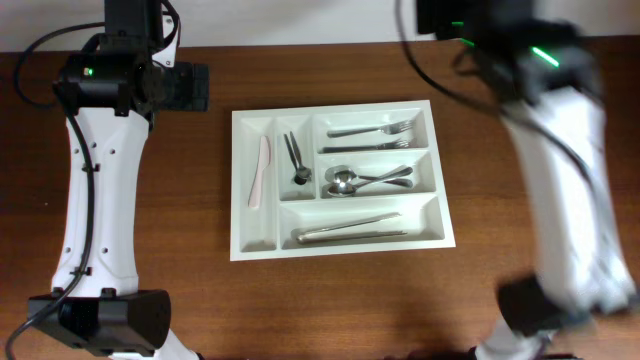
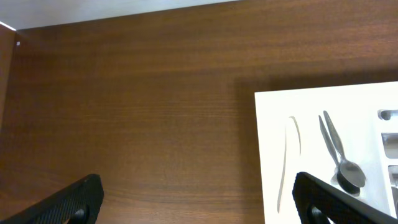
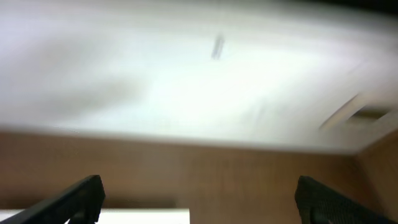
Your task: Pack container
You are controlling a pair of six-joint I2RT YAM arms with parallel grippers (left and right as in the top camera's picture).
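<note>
The white cutlery tray [image 1: 242,180] lies at the middle of the brown table. Its narrow upright compartments hold a pale knife [image 1: 260,170] and small dark spoons [image 1: 296,160]. Its long compartments hold forks [image 1: 372,129], spoons [image 1: 368,180] and metal tongs [image 1: 350,234]. The tray's left part shows in the left wrist view [image 2: 270,143] with the pale knife [image 2: 287,158] and the small spoons [image 2: 339,155]. My left gripper [image 2: 199,199] is open and empty, above bare table left of the tray. My right gripper [image 3: 199,199] is open and empty, raised at the back right, its view blurred.
The left arm [image 1: 95,170] stretches along the table's left side. The right arm [image 1: 570,160] stretches along the right side and is motion-blurred. A white wall lies behind the table's far edge. Bare wood surrounds the tray on all sides.
</note>
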